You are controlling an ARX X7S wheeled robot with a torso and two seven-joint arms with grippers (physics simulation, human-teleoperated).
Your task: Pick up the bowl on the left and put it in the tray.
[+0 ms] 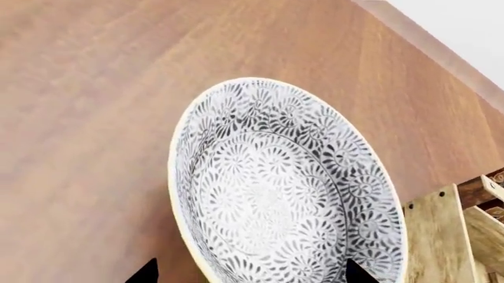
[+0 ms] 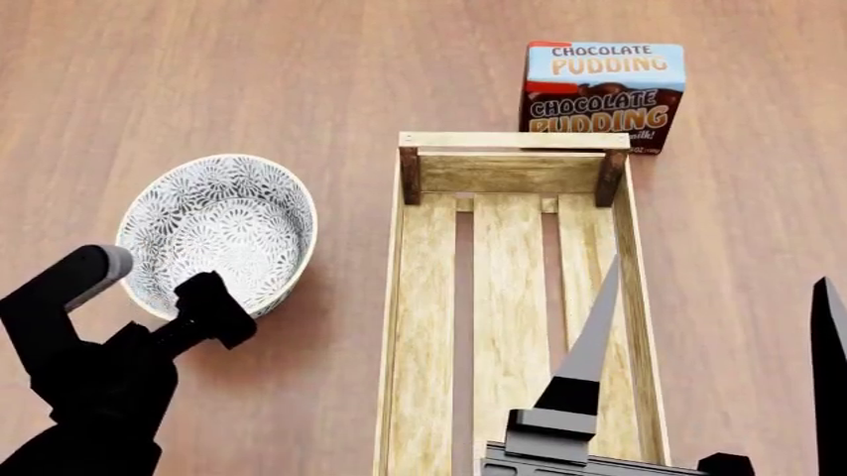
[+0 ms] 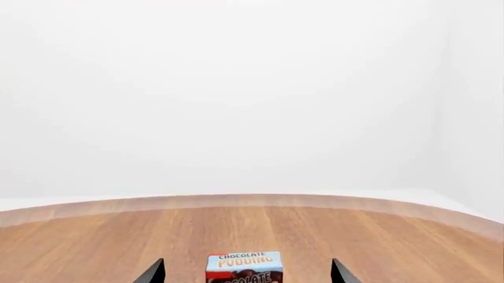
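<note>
Head view checked for the bowl (image 2: 218, 228)?

Checked: upright on the table (image 2: 198, 79), at 9 o'clock of the tray (image 2: 510, 171), near its long side wall but apart from it, not yet lifted

And the left tool (image 2: 212, 307)?

Spread, hovering at the 6 o'clock edge of the bowl. Seen from the left wrist view, one dark tip over the patterned inside, the other outside the rim. Cannot tell whether touching

Likely to go wrong where?

At the pinch, probably. Thin slanted wall, glazed look: easy to squeeze out sideways or tip up at 12 o'clock if gripped too shallow. Could also shove the bowl toward 3 o'clock into the tray wall if lowered off-centre

And during the carry?

Nearly as wide as the tray, so little room: could catch a side wall or a corner post and end up perched and tilted instead of flat on the slats. Worth watching the right tool (image 2: 708, 367) too, spread and holding nothing, hanging over the 5 o'clock end of the tray, right in the path of a low swing. Chocolate pudding box (image 2: 605, 94) at 12 o'clock beyond the far wall, safe unless overshot
</note>
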